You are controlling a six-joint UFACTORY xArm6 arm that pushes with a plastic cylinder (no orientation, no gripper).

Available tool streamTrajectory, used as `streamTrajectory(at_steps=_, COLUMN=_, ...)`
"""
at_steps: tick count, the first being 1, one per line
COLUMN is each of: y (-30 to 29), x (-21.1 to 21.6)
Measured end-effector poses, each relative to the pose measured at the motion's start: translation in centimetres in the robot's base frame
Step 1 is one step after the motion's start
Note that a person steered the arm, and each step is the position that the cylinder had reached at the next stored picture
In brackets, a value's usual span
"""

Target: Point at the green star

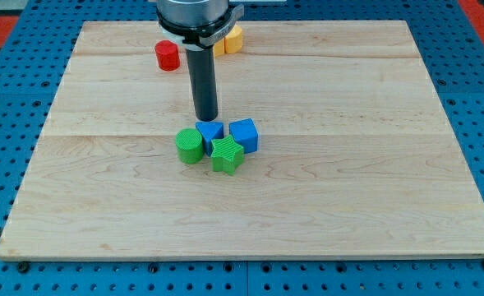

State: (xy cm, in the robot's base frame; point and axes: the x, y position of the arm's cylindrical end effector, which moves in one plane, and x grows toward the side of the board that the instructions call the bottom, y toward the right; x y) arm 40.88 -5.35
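- The arm is carrying no claw at all: it is ending in a straight dark rod, so there is nothing to open, close or grip with, and pointing is being done by position alone.
- My tip is standing just above the cluster of blocks near the board's middle, right at the top edge of the smaller blue block; whether it is touching that block cannot be told.
- The green star is lying at the view's bottom of this cluster, just below the gap between the smaller blue block and the blue cube, with the green cylinder just beside it on the view's left.
- Judgement: the star is sitting behind the smaller blue block as seen from the tip, so a straight run toward the view's bottom is likely pushing that block into the star and scattering the cluster.
- Recommended approach: route the tip around the cluster, past the blue cube on the view's right, and close in on the star from the open wooden board below or to its right.
- Stop near the star with a small gap remaining; contact is risking a shifted target.
- The red block and the yellow block at the view's top are lying well apart from the path and are needing no attention.
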Motion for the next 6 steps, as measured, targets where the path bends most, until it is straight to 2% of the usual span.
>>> streamTrajectory(at_steps=3, y=-0.1, x=-0.5)
streamTrajectory(at_steps=4, y=2.9, x=-3.5)
streamTrajectory(at_steps=5, y=11.5, x=-2.9)
streamTrajectory(at_steps=6, y=15.6, x=4.4)
